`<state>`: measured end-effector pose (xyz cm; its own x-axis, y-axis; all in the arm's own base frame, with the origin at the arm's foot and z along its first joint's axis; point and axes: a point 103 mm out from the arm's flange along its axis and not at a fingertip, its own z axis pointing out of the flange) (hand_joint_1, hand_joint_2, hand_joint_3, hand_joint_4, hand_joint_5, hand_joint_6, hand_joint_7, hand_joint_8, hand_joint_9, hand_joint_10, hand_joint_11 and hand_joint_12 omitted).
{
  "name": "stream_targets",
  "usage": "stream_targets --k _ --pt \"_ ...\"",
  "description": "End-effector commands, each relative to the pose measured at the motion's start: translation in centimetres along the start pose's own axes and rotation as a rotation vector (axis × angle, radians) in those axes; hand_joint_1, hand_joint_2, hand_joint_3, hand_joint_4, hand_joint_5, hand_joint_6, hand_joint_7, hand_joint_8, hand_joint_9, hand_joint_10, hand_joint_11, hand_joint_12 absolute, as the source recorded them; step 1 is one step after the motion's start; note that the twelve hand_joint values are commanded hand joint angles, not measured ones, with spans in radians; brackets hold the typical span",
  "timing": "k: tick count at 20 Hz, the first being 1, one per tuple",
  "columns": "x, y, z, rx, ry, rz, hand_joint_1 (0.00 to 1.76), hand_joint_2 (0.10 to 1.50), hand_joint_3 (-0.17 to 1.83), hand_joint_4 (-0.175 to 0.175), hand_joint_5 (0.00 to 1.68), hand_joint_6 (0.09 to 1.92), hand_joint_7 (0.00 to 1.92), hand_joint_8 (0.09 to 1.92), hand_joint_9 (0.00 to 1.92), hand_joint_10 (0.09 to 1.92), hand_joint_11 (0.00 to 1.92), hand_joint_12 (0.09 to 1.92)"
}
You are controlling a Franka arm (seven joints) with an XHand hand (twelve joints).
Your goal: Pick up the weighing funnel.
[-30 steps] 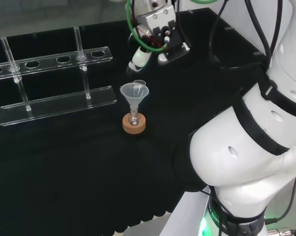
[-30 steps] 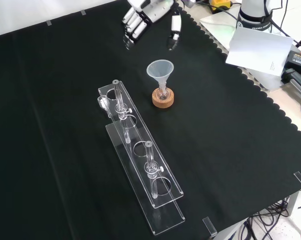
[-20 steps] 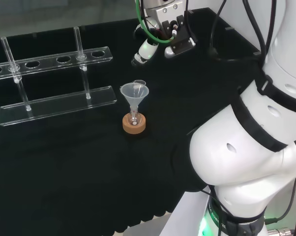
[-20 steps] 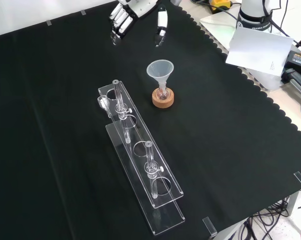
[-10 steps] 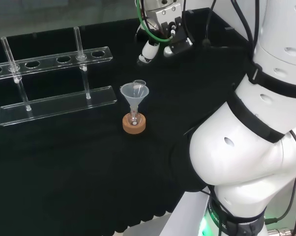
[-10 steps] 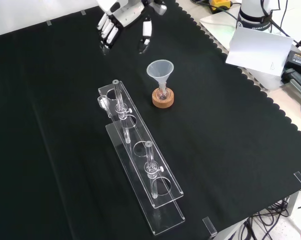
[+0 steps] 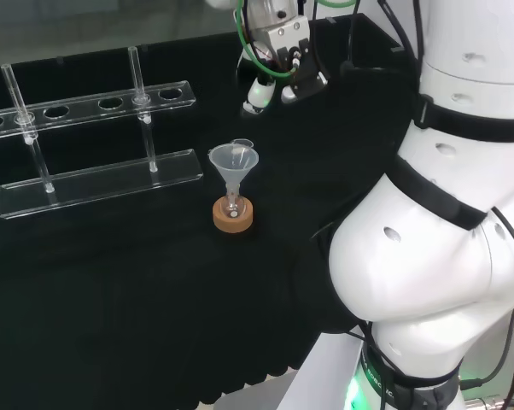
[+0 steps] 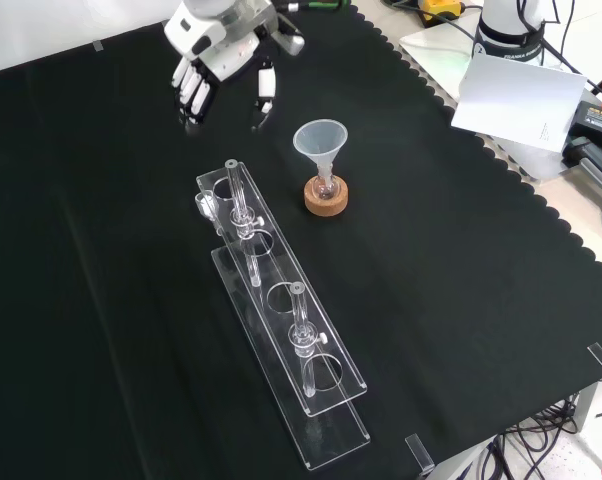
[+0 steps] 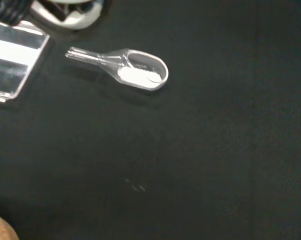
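Big glossy white arm (image 7: 445,256) here, rounded links, black bands (image 7: 432,201) strapped around them, small dark holes dotting the shells. Green cables (image 7: 244,30) loop at the wrist. The hand (image 8: 219,45): white fingers, black joints. Green light (image 7: 353,395) glowing at the base.

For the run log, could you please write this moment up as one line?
phase: pre-grasp | black and white hand: open, holding nothing | small clear weighing funnel: lying untouched on black cloth

Front view: funnel (image 8: 321,140) right of rack (image 8: 281,325); weighing funnel (image 8: 205,206) beside rack.
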<state>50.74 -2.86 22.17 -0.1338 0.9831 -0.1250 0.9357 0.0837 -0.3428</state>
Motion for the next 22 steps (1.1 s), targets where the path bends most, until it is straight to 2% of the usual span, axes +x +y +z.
stream_targets --k 1,10,22 --pt "-0.9 3.8 3.9 0.03 0.007 0.001 0.87 0.6 0.55 -0.019 0.63 0.1 0.45 0.65 0.65 0.54 0.47 1.3" --pt "0.1 7.2 7.3 0.08 -0.007 0.015 0.88 0.59 0.57 -0.022 0.64 0.11 0.45 0.64 0.64 0.53 0.47 1.29" --pt "0.8 8.9 9.2 0.074 -0.036 0.086 0.89 0.57 0.61 -0.024 0.63 0.13 0.44 0.66 0.63 0.54 0.46 1.29"
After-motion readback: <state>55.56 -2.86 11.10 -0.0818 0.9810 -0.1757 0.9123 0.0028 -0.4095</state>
